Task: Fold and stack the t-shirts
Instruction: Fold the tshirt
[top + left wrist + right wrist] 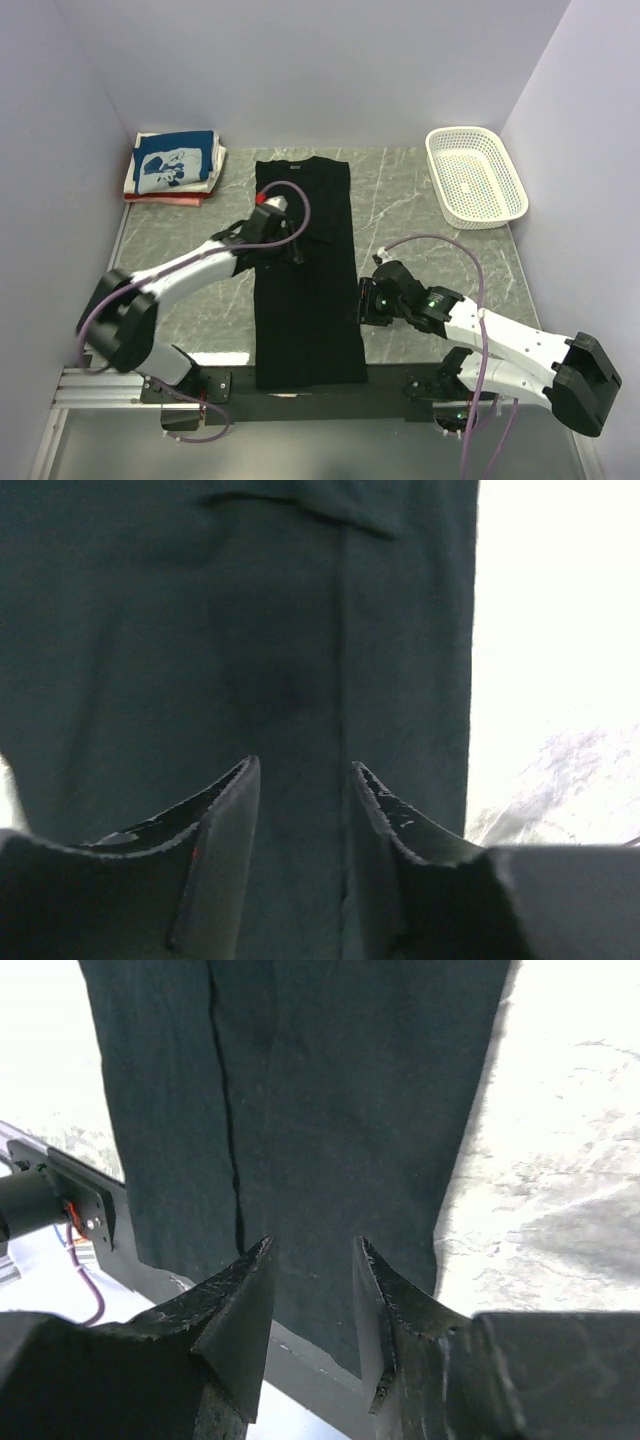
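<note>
A black t-shirt (305, 300) lies in the middle of the table as a long narrow strip, its sides folded in and its hem hanging over the near edge. My left gripper (292, 242) hovers over the shirt's upper half. In the left wrist view the left gripper (305, 765) stands open over black cloth (250, 630), with nothing between the fingers. My right gripper (362, 300) is at the strip's right edge. The right wrist view shows it (314, 1242) open above the shirt (330, 1090). A folded stack of t-shirts (175, 165), blue with white print on top, sits at the far left.
A white perforated basket (475, 175) stands at the far right corner. The black rail (330, 400) with the arm bases runs along the near table edge. Walls close in the table on three sides.
</note>
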You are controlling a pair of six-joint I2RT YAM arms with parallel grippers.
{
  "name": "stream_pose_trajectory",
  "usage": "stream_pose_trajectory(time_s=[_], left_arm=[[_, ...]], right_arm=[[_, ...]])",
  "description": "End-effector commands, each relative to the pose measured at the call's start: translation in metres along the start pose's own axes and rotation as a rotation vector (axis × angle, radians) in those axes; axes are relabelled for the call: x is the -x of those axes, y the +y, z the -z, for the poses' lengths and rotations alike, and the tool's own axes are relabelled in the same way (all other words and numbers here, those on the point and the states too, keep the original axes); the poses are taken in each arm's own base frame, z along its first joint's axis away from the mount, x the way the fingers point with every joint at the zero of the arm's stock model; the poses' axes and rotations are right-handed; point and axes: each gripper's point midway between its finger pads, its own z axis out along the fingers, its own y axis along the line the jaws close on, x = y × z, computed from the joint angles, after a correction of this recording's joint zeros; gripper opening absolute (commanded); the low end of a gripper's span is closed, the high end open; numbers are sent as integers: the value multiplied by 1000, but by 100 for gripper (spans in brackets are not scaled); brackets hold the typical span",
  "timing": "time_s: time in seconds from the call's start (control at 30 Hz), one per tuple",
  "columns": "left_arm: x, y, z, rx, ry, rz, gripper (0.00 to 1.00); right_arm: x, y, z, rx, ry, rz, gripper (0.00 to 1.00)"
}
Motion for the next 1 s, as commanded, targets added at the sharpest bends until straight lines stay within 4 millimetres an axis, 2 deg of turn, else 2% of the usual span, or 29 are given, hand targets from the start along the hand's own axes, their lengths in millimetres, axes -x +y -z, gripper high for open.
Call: stream_pose_trajectory(time_s=[0.0, 0.03, 0.1, 0.27, 0.4, 0.53, 0.73, 0.77, 0.83, 0.87, 0.93, 0.97], left_arm=[[19, -45, -20, -101, -26, -78, 45], [8, -42, -39, -71, 13, -89, 44], [6, -45, -59, -67, 40, -85, 40], [9, -60, -83, -90, 32, -67, 39], [4, -60, -104, -64, 51, -74, 41], [12, -65, -106, -67, 25, -76, 42], [40, -73, -99, -40, -62, -152, 45], [47, -80, -96, -44, -82, -167, 49], [57, -77, -95, 9, -112, -211, 55], [73, -86, -92, 11, -150, -220, 63], [82, -79, -104, 78, -165, -260, 67], [97, -89, -102, 79, -187, -270, 68]], right_arm=[[1, 6, -2, 27, -20, -14, 43], [-1, 6, -2, 30, -14, -19, 42], [-7, 5, -2, 42, 0, -20, 42], [-26, -6, -3, 47, 30, -37, 42], [-38, -13, -5, 44, 55, -43, 42], [-42, -20, -5, 25, 57, -37, 42], [-37, -23, -2, 5, 28, -24, 42], [-36, -24, -2, 2, 23, -24, 42], [-34, -24, -1, 0, 15, -21, 43], [-33, -24, 0, -3, 11, -20, 43], [-30, -22, 1, -2, 0, -19, 43], [-29, -21, 2, -1, -5, -16, 43]])
